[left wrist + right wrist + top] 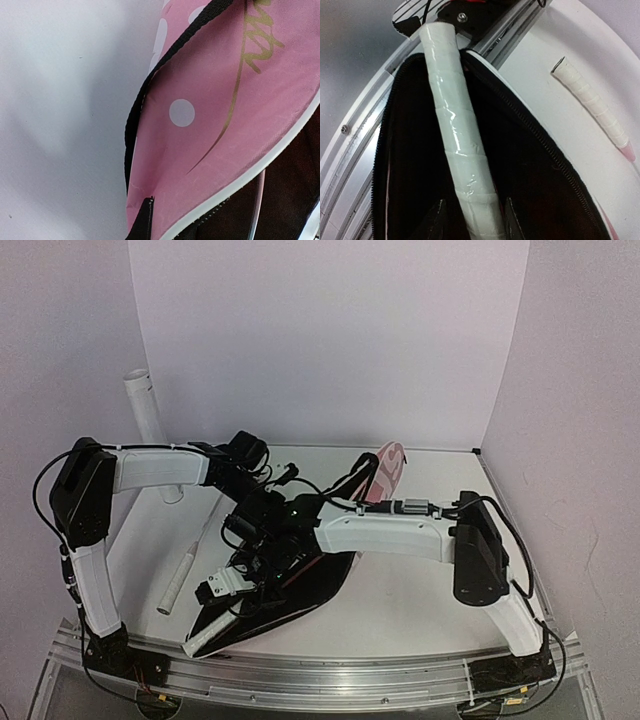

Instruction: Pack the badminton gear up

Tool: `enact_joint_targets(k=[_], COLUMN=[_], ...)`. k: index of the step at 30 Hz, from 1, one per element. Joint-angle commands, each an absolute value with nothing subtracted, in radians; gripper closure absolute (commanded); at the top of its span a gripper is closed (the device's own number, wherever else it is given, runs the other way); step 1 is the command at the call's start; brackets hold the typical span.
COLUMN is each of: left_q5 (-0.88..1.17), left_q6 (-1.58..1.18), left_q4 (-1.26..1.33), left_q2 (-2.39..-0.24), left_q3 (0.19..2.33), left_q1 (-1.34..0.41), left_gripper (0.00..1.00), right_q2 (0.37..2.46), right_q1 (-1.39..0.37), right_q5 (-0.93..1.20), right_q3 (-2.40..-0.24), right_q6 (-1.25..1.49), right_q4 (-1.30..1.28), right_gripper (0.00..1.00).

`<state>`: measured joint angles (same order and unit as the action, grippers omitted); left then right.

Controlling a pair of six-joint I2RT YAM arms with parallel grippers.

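One racket in the bag, one outside.
Right claw point(475, 220) straddles the white handle point(452, 125) lying in the open pink bag point(200, 150), probably to push it deeper; whether it grasps, I cannot tell. Left claw point(250, 462) is clenched. Second racket point(592, 102) lies on the white table point(420, 600), pale walls point(330, 340) around.

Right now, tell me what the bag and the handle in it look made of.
Bag: pink matte fabric, probably synthetic; faint creases, printed white dots, white piping. Handle: glossy white grip tape, perhaps film-covered; spiral overlaps and shiny wrinkles.
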<state>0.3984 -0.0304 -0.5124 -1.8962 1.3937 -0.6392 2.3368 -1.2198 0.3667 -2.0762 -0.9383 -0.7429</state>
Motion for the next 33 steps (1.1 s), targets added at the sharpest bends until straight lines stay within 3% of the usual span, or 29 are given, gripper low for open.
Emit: enact_joint_targets(k=[1,4,7,8,16,24,26,29,33], left_q5=[0.406,0.413,0.420,0.422,0.451,0.590,0.624,0.633,0.613], left_q6=[-0.020,-0.014,-0.002,0.003,0.074,0.011,-0.038,-0.078,-0.094], left_q4=[-0.549,-0.553,-0.564,-0.570,-0.628,-0.623,-0.597,-0.570,-0.562], left_q2=[-1.845,-1.839,-1.834,-1.833,-1.813,-1.808,-1.808,-1.806,-1.813], left_q3=[1.394,1.392,1.389,1.388,1.395,1.401,1.383,1.371,1.387], left_q1=[-0.636,-0.634,-0.634,-0.632,-0.602,-0.601,-0.601,-0.602,-0.602], left_gripper=[1.00,1.00,1.00,1.00,1.00,1.00,1.00,1.00,1.00], right_q2=[2.353,2.349,2.338,2.328,2.224,2.328,2.352,2.341,2.282], right_q1=[-1.213,-1.205,-1.194,-1.192,-1.153,-1.134,-1.133,-1.128,-1.128], right_q5=[0.313,0.294,0.281,0.274,0.245,0.252,0.250,0.243,0.238], right_q3=[-2.086,-2.069,-2.068,-2.062,-1.932,-1.982,-1.980,-1.954,-1.977], right_q6=[-0.959,-0.958,-0.947,-0.950,-0.959,-0.918,-0.904,-0.875,-0.816], right_q4=[-0.750,-0.749,-0.745,-0.745,-0.749,-0.748,-0.747,-0.745,-0.724], right_gripper=[0.66,0.72,0.97,1.00,1.00,1.00,0.86,0.54,0.35])
